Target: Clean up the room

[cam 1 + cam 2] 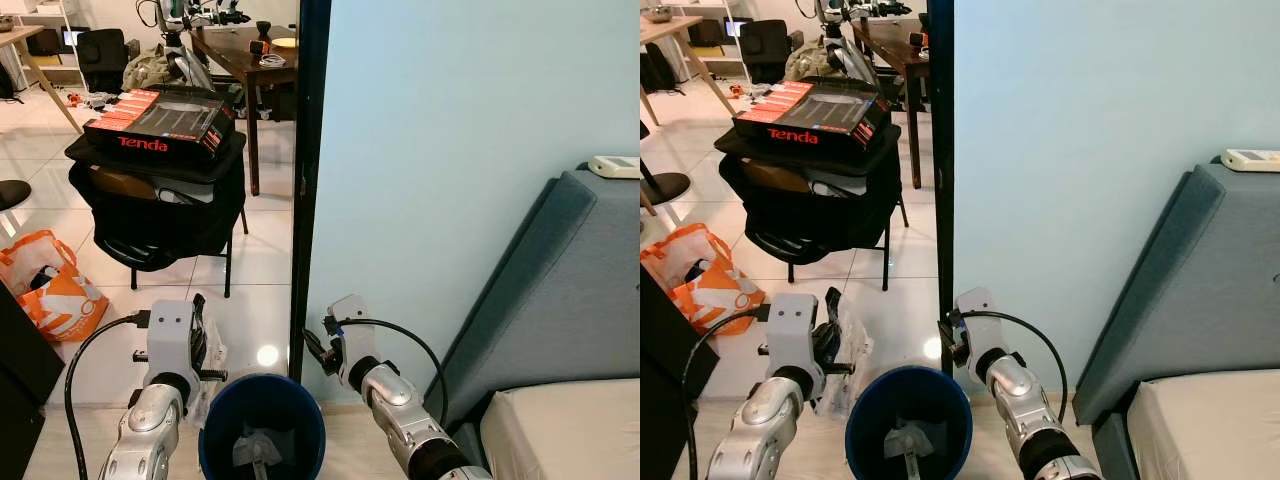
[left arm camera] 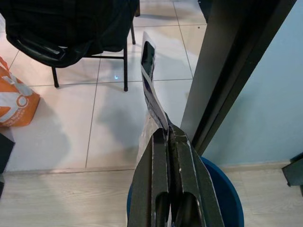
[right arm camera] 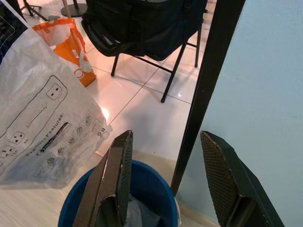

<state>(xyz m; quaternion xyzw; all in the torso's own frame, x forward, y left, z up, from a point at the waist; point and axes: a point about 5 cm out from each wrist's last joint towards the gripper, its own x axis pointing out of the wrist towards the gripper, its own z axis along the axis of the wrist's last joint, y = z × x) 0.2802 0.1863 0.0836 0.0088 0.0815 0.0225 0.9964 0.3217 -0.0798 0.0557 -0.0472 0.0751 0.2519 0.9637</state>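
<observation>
A blue bin (image 1: 262,381) stands on the floor between my arms, with crumpled paper (image 1: 257,446) inside. My left gripper (image 2: 168,133) is shut on a white printed plastic wrapper (image 2: 149,71). It holds the wrapper upright just left of the bin's rim (image 1: 845,348). In the right wrist view the wrapper (image 3: 42,118) hangs beside the bin (image 3: 75,204). My right gripper (image 3: 165,137) is open and holds nothing. It hovers over the bin's right side, close to the black door frame (image 1: 305,180).
A black chair piled with a dark bag and a Tenda box (image 1: 160,125) stands ahead on the left. An orange shopping bag (image 1: 55,290) lies on the tiles. A grey sofa (image 1: 560,300) with a remote (image 1: 615,165) on it fills the right. A light blue wall stands ahead.
</observation>
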